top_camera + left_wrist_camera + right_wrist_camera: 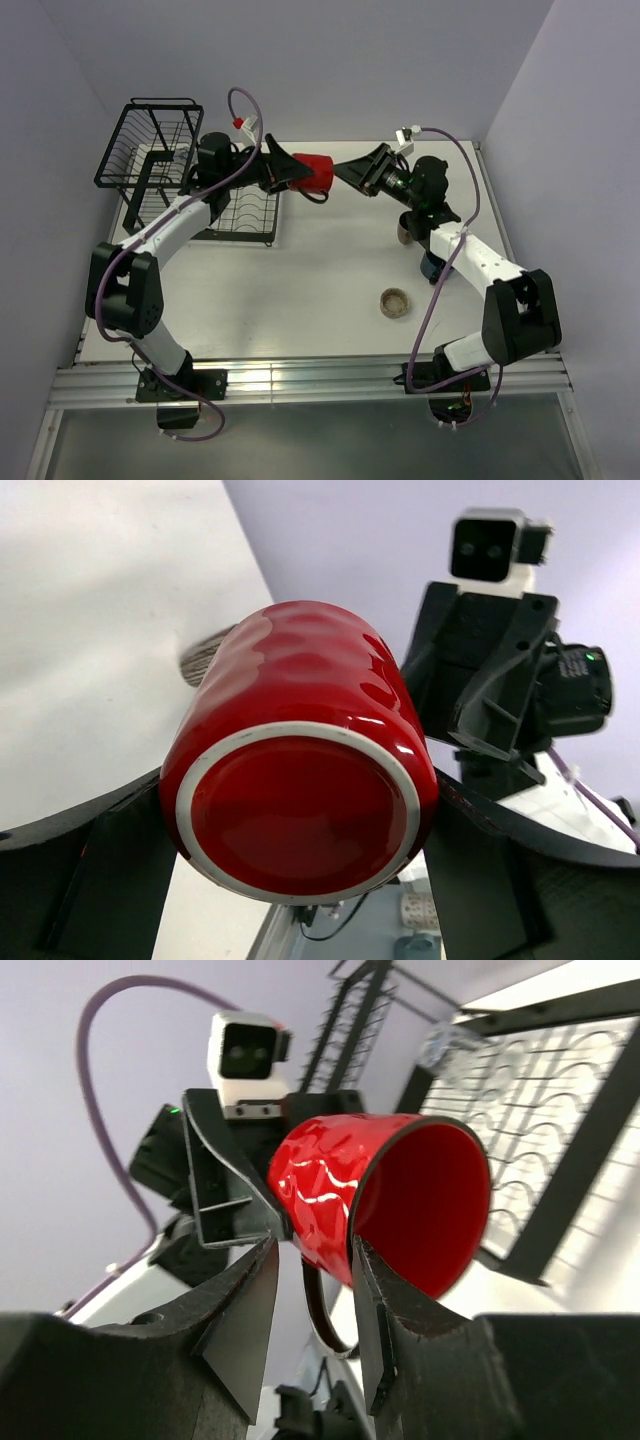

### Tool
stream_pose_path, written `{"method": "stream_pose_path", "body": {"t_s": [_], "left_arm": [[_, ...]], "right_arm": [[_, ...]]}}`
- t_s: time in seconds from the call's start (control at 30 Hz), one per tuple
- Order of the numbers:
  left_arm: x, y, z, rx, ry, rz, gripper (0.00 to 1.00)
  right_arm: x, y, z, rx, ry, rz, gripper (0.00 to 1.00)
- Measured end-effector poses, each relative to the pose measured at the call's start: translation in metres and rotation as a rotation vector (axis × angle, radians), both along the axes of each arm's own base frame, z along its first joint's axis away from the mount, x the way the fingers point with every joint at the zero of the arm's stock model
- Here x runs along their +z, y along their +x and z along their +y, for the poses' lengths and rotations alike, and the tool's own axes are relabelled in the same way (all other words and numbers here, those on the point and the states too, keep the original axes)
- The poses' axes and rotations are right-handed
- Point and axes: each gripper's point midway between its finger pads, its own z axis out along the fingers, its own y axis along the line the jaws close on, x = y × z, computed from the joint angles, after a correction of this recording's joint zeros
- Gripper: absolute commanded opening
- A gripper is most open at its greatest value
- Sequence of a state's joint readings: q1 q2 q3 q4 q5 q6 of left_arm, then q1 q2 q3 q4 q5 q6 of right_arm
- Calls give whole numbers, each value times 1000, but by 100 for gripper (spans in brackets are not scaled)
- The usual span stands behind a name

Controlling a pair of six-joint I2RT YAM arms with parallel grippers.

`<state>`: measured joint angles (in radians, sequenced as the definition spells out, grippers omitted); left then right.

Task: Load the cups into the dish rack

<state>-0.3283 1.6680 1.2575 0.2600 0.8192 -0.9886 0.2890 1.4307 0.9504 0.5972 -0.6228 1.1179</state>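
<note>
The red mug [313,174] hangs on its side above the table's far middle, between both grippers. My left gripper [290,170] is shut on its base end; in the left wrist view the mug's bottom [300,810] fills the space between the black fingers [100,865]. My right gripper [347,171] faces the mug's mouth, open, its fingers [240,1310] astride the rim [352,1228] with a gap showing. The black dish rack [150,120] stands far left. A low beige cup [395,302] sits at front right. A tan cup [407,228] and a dark blue mug [432,267] are partly hidden under the right arm.
The rack's flat slotted tray [245,215] lies just below the left gripper. A clear round thing [440,1045] shows by the rack in the right wrist view. Walls close in at the back and on both sides.
</note>
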Motion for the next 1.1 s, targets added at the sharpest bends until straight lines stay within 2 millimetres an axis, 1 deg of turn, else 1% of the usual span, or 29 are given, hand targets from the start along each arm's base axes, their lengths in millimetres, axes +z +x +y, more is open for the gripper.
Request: {"method": "stream_pose_path", "body": {"t_s": [0.07,0.2,0.3,0.37,0.53,0.6,0.63,0.73,0.83,0.97,1.1], "left_arm": [[-3,4,4,23,25,-1,0],[-17,15,13,93,108,25,0],[-21,25,23,159,187,24,0],[-17,33,31,209,249,10,0],[3,61,54,355,395,-61,0],[7,74,63,409,450,-80,0],[5,81,68,435,483,-81,0],[-9,101,83,504,598,-60,0],[-37,119,99,559,738,-19,0],[-69,135,115,598,893,31,0],[-91,144,128,625,1014,68,0]], "right_arm": [[-2,2,-4,-28,-29,5,43],[-5,5,-11,-87,-80,10,43],[-12,9,-18,-135,-126,26,43],[-19,12,-23,-166,-159,42,43],[-39,16,-31,-212,-236,92,42],[-43,16,-34,-222,-255,103,42],[-44,17,-35,-227,-265,105,42],[-46,17,-36,-232,-284,108,42],[-48,18,-37,-236,-301,109,42],[-53,17,-39,-237,-318,119,42],[-57,17,-39,-234,-331,129,42]]}}
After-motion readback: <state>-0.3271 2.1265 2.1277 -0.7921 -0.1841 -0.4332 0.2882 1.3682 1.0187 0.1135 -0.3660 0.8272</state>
